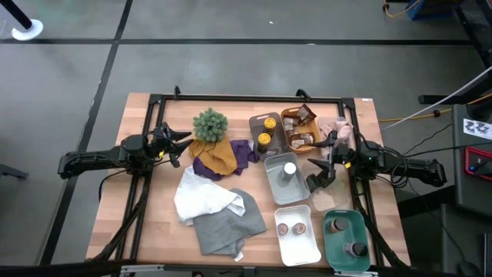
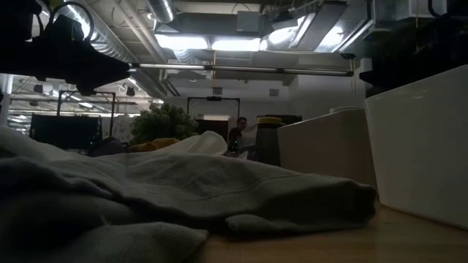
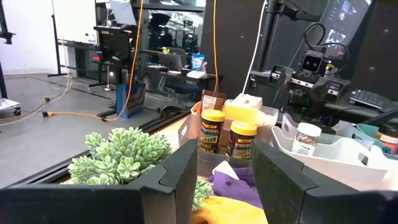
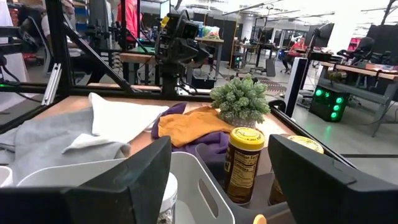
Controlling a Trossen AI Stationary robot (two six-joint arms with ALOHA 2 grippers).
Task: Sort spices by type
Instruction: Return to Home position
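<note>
Robotics lab, this one, open-plan: bare ducts [image 2: 102, 36] and strip lights [image 2: 234, 44] overhead, desks with monitors [image 4: 379, 34] beyond, an orange cable [image 3: 81, 114] snaking over grey floor, a black frame [image 1: 254, 98] rigged round the wooden bench [image 1: 161, 231].

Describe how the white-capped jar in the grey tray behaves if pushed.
The white-capped jar stands upright and narrow, so a push near its cap would probably tip it. Its round sides look rigid and smooth, so it may slip or roll.
</note>
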